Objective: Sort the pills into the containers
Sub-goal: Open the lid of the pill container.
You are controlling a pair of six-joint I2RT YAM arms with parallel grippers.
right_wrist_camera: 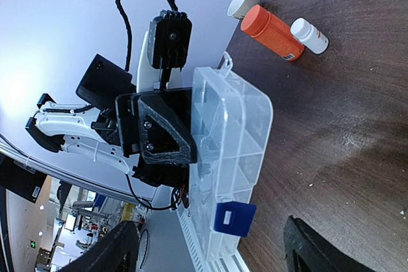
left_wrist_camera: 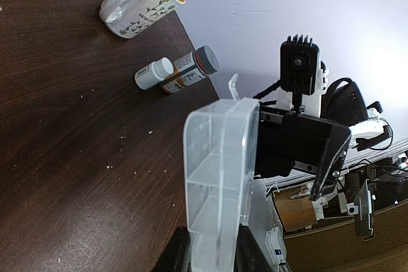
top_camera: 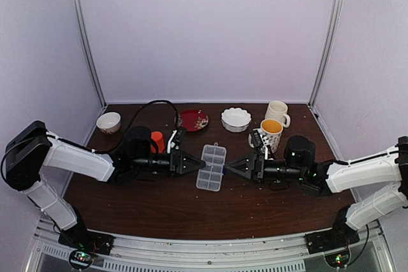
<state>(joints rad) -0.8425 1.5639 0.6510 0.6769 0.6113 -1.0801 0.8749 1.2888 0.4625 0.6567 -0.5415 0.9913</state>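
The clear pill box (top_camera: pixel 211 167) with its grid of containers is held up above mid-table between my two grippers. My left gripper (top_camera: pixel 201 164) is shut on the box's left edge; in the left wrist view the box (left_wrist_camera: pixel 220 170) stands between the two dark fingers (left_wrist_camera: pixel 175 253). My right gripper (top_camera: pixel 229 167) is open at the box's right edge, its fingers (right_wrist_camera: pixel 306 250) spread wide either side of the box (right_wrist_camera: pixel 233 151) and its blue latch (right_wrist_camera: pixel 234 218). The cells look empty. The pills are out of view; only tiny pale specks (left_wrist_camera: pixel 121 152) dot the wood.
An orange bottle (right_wrist_camera: pixel 273 32) and a small white bottle (right_wrist_camera: pixel 309 35) lie behind the left arm. A second white bottle (left_wrist_camera: pixel 154 73), a grey-capped bottle (left_wrist_camera: pixel 194 68) and two mugs (top_camera: pixel 271 133) sit by the right arm. A red plate (top_camera: pixel 193 120) and two bowls (top_camera: pixel 236 119) line the back.
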